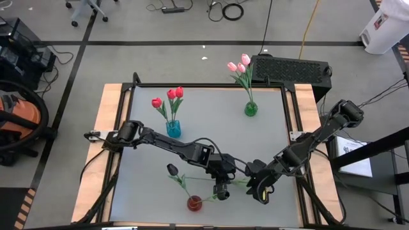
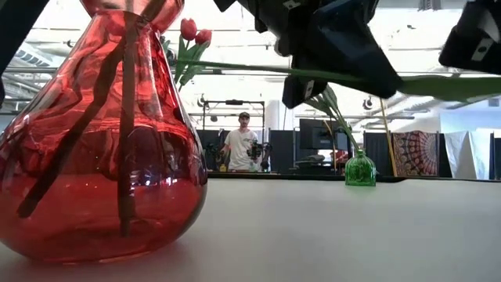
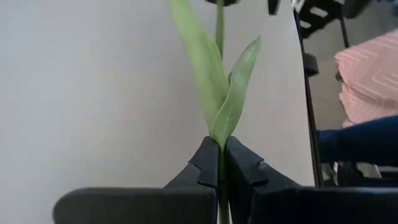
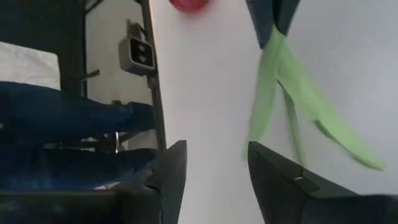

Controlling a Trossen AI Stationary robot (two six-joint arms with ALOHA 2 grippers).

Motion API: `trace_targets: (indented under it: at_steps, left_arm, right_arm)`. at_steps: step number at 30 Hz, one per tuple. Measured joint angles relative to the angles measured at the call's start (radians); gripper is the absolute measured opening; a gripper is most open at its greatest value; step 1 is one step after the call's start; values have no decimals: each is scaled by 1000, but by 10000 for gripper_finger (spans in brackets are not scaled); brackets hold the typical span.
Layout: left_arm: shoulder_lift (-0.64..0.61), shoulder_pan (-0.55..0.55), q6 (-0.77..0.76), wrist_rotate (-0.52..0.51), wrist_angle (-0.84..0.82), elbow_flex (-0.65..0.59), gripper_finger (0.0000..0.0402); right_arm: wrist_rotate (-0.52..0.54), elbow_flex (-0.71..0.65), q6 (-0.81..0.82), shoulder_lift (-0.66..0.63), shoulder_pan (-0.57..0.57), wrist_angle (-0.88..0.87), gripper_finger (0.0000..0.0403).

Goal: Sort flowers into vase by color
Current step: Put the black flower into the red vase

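Left gripper [image 1: 222, 189] is clamped on the green stem of a tulip [image 3: 219, 81], fingers [image 3: 205, 163] pressed together on it just below the leaves. Its position is the near middle of the table [image 1: 211, 121], just beside the red vase [image 1: 194, 203]. The held stem lies roughly level above the table, reaching toward the right gripper [image 1: 258, 190]; its flower head cannot be made out.

Right gripper hangs just beside the left one, at the near right part of the table. Fingers [image 4: 171, 168] stand apart, with bare table between them. The tulip's leaves lie just ahead of them, not gripped.

Containers:
- Red vase, near edge, middle: holds two tulips, one with a black head leaning out to the far left. Low view shows two dark stems inside the glass.
- Blue vase [image 1: 173, 128], far left part: holds three red tulips [image 1: 171, 96].
- Green vase [image 1: 251, 109], far right part: holds three pink tulips [image 1: 239, 65].

A person [image 2: 240, 146] stands in the room beyond the table, seen in the low view.
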Motion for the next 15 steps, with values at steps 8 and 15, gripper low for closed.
trace_targets:
  at_steps: [8, 15]
  left_arm:
    - [-35, 10, -2, -47, -19, 0, 9]
    - [-97, 24, -2, -103, -15, 0, 9]
  right_arm:
    - [32, 0, 0, -98, -44, 11, 162]
    - [90, 0, -67, -173, -95, 131, 162]
